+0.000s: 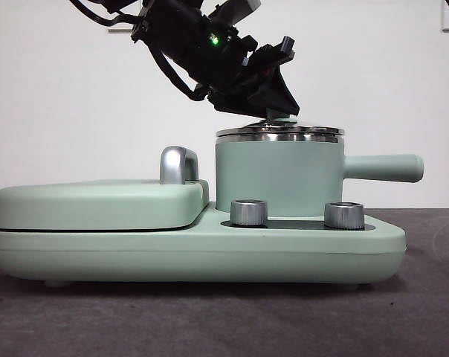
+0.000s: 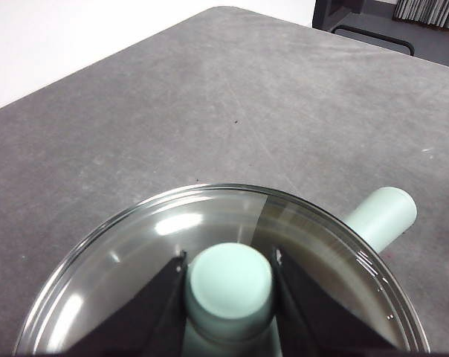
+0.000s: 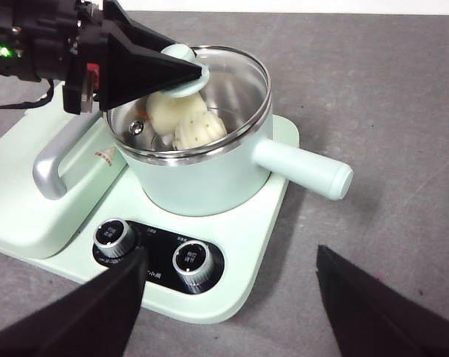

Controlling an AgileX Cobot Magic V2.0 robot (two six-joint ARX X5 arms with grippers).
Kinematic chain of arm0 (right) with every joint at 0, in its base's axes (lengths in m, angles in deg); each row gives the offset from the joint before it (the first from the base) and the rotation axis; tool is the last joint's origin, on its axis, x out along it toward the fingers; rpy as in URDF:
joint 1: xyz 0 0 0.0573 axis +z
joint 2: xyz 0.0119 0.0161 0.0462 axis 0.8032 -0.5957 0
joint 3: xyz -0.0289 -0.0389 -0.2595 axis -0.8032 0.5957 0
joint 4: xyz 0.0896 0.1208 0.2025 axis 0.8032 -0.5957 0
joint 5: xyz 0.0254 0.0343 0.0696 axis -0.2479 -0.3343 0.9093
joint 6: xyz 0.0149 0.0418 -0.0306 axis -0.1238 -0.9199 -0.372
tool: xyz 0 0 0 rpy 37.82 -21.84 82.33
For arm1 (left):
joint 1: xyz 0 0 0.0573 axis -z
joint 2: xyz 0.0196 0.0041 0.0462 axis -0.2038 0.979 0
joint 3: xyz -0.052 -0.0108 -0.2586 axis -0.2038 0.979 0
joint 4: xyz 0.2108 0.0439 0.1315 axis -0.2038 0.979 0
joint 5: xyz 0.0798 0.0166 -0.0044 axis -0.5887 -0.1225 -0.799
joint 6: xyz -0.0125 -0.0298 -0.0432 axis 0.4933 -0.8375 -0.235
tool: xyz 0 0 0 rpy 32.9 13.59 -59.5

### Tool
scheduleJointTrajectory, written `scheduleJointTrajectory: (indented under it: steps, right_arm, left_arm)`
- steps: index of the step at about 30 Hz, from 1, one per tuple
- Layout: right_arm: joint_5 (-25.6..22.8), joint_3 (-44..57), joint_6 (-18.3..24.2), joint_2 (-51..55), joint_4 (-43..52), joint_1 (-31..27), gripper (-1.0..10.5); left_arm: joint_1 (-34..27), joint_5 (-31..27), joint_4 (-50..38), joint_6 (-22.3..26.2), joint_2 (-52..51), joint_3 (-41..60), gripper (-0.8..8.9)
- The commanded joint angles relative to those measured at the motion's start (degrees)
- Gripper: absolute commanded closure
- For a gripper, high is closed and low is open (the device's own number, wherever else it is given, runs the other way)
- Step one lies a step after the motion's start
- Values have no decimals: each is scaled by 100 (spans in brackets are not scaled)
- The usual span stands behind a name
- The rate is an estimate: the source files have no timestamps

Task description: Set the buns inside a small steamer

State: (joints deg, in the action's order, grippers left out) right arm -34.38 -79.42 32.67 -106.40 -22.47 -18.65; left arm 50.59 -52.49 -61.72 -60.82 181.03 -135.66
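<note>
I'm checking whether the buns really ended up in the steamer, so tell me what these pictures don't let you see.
- Front view: the buns are hidden by the steamer's green wall.
- Left wrist view: glare on the glass lid and the left gripper around the knob hide the inside.
- Right wrist view: the buns show through the lid, but the left gripper covers part of them.
- Dial labels: too small to read.
</note>
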Motion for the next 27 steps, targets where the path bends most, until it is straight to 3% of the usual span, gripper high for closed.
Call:
scheduleJointTrajectory:
  steps: [1, 23, 27]
  right_arm:
    - [-28, -20, -61, -24, 7, 37, 596]
    - [-24, -20, -61, -22, -33, 37, 595]
    - [11, -20, -61, -22, -33, 37, 596]
  left_arm:
    - [46, 35, -96, -2, 74, -107, 798]
    - [2, 295, 326, -57, 92, -107, 768]
    - [2, 293, 284, -177, 92, -107, 614]
